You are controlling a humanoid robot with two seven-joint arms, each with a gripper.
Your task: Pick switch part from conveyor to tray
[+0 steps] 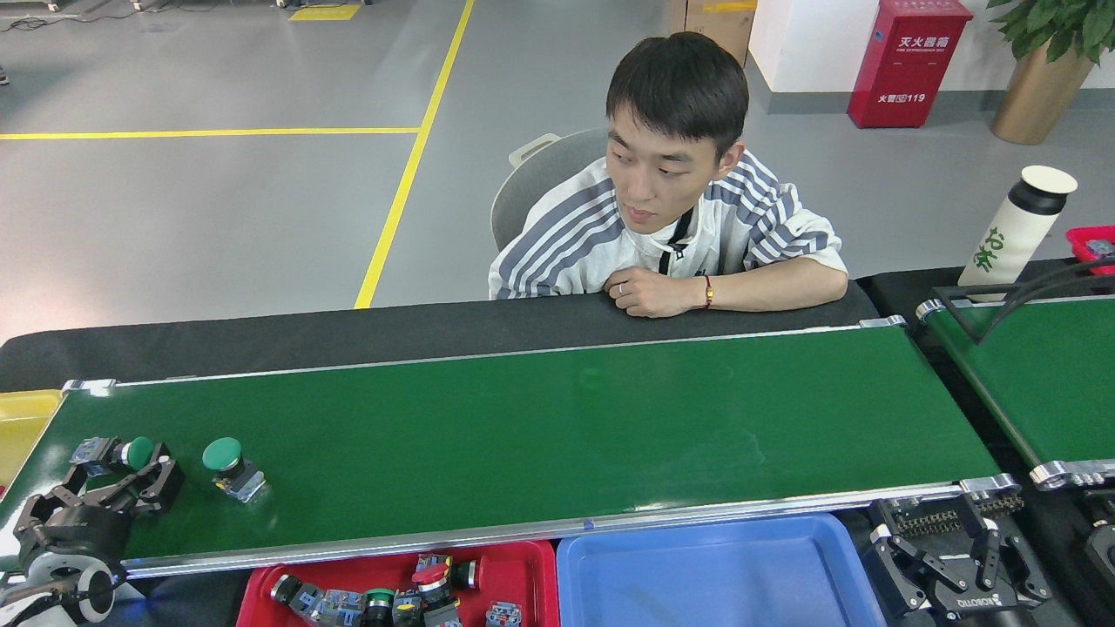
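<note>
Two green-capped switch parts lie at the left end of the conveyor [557,418]. One switch part [228,466] stands cap up. The other switch part [118,452] lies on its side near the belt's left end. My left gripper [119,479] hovers just on the near side of that part, open, with one finger [161,477] to its right and the other to its left. The red tray [261,583] sits below the belt's near rail and holds several switch parts. My right gripper [936,557] hangs open and empty off the belt's right end.
A blue tray [714,575] sits right of the red one. A yellow bin [22,418] is past the belt's left end. A person [679,218] leans on the far table edge. A second green belt [1037,374] and a white bottle [1010,226] stand at right.
</note>
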